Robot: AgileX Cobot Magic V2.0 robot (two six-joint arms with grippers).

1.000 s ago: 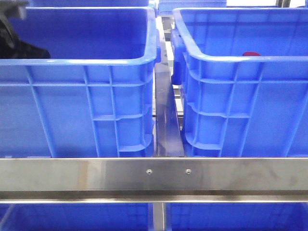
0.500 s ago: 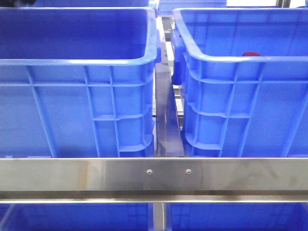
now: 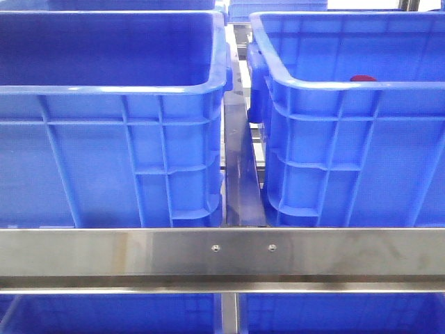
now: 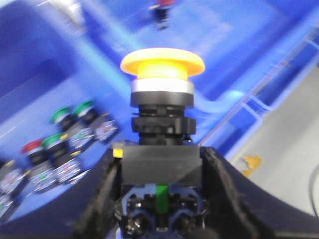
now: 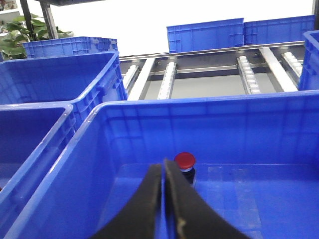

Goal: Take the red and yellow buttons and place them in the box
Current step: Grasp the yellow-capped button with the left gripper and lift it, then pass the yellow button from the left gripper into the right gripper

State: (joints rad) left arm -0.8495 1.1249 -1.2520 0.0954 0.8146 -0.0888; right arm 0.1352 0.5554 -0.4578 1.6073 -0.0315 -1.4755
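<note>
In the left wrist view, my left gripper is shut on the black body of the yellow button, whose orange-yellow cap points away from the fingers. Beneath it lies a blue crate with several green and red buttons. My right gripper is shut with nothing between its fingers, hanging over the box. A red button stands on the box floor just beyond the fingertips. In the front view the red button's cap shows above the near rim of the right-hand box. Neither arm appears in the front view.
A second blue crate stands left of the box, with a narrow gap between them. A steel rail crosses in front. A roller conveyor and more blue crates lie beyond the box.
A dark part of my left arm showed at the far left of the front view one second ago and has since left that view. The crates have not moved.
</note>
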